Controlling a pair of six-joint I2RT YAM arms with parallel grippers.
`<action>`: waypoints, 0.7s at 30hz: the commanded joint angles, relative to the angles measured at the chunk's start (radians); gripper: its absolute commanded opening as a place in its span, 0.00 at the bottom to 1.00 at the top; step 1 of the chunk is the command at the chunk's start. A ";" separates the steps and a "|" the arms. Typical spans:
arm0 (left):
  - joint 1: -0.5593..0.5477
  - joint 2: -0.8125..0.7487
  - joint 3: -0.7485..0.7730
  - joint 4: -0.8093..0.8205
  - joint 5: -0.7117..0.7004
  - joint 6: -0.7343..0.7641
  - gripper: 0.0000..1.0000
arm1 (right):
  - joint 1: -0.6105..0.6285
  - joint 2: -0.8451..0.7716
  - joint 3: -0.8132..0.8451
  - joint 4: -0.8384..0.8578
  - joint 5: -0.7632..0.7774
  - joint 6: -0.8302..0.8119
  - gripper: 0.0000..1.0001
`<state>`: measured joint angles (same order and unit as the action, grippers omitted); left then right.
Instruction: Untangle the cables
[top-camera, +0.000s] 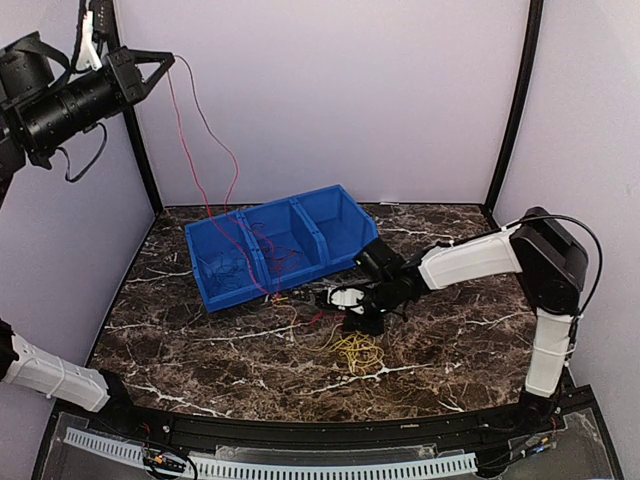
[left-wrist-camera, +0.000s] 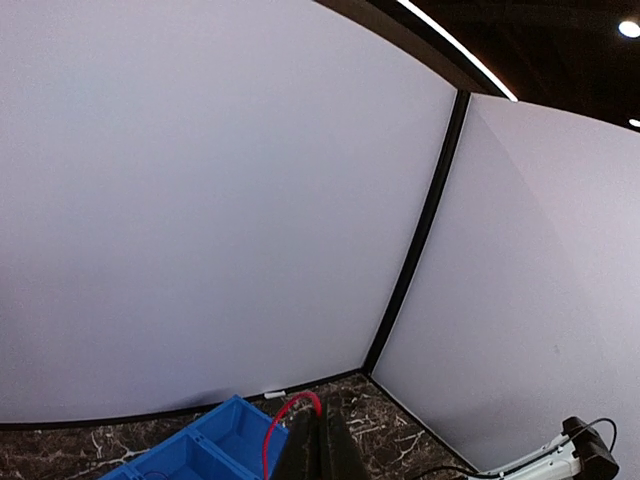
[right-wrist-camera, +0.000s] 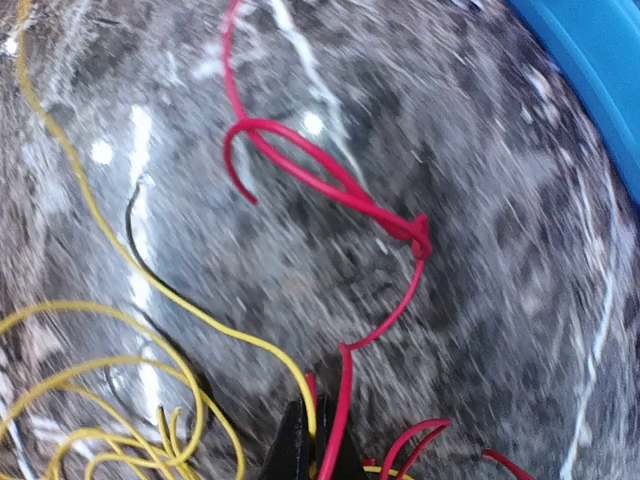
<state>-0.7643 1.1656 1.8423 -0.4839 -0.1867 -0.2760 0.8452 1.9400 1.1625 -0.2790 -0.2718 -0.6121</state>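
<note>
The left gripper (top-camera: 169, 61), raised high, clenched a red cable (right-wrist-camera: 415, 235). The right gripper (top-camera: 342, 298), down at the table (top-camera: 470, 340), pinched red cable beside yellow cable (top-camera: 357, 350).

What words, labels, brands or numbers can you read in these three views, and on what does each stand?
None: no view shows any legible text.
The bins, cables, arms, walls and table bear no visible writing.
The pale strip at the near edge shows only slots.
</note>
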 joint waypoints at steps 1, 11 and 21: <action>-0.003 0.037 0.250 -0.023 -0.072 0.116 0.00 | -0.137 -0.037 -0.156 -0.053 0.068 -0.031 0.00; -0.003 0.105 0.366 0.003 -0.106 0.166 0.00 | -0.219 -0.057 -0.204 -0.027 0.066 -0.005 0.00; -0.004 0.087 0.483 0.059 -0.265 0.294 0.00 | -0.219 -0.031 -0.191 -0.054 0.051 0.002 0.00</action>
<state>-0.7643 1.3014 2.3054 -0.4877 -0.3706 -0.0578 0.6334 1.8439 1.0084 -0.2058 -0.2794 -0.6163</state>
